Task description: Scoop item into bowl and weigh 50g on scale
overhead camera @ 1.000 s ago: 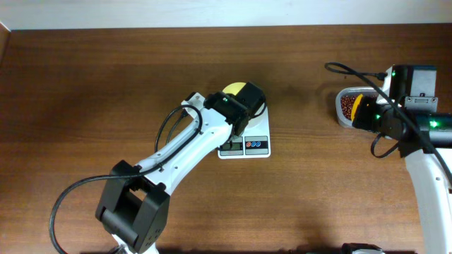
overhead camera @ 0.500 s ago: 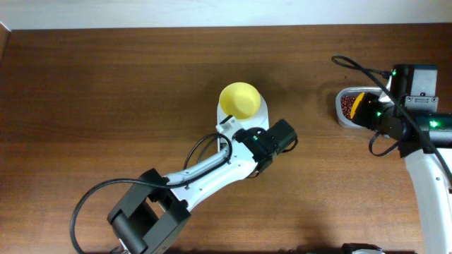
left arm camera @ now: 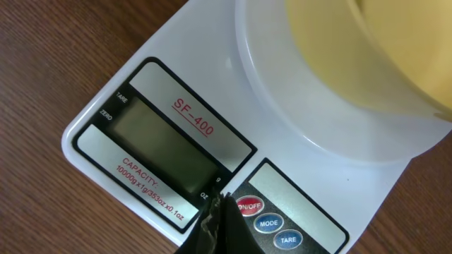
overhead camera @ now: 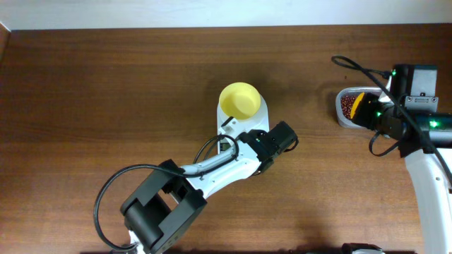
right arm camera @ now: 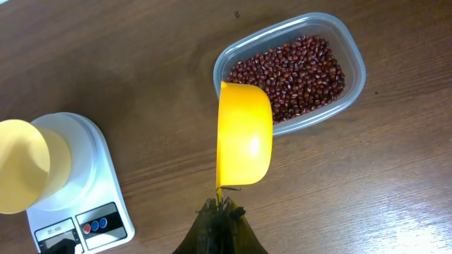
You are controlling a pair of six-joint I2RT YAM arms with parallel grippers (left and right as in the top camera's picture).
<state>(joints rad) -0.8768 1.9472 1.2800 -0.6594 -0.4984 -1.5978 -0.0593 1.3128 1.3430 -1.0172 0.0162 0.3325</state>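
The pale-yellow bowl (overhead camera: 240, 99) stands on the white scale (overhead camera: 263, 113). In the left wrist view the bowl (left arm camera: 353, 49) is at the top right, and the scale (left arm camera: 205, 42) has a blank grey display. My left gripper (left arm camera: 222, 206) is shut and empty, its tips touching the scale's front beside the red ON/OFF button (left arm camera: 249, 206); it also shows in the overhead view (overhead camera: 244, 143). My right gripper (right arm camera: 224, 204) is shut on the handle of a yellow scoop (right arm camera: 244, 134), held at the near edge of the clear tub (right arm camera: 357, 60) of red-brown beans (right arm camera: 293, 70).
The tub (overhead camera: 342, 106) sits at the right side of the brown wooden table, about two hand widths from the scale. In the right wrist view the scale (right arm camera: 85, 190) with the bowl (right arm camera: 25, 166) lies at the lower left. Black cables trail from both arms.
My left gripper has left the bowl and moved down to the scale's front panel, then stayed near the buttons. The bowl now stands uncovered. My right arm has barely moved.
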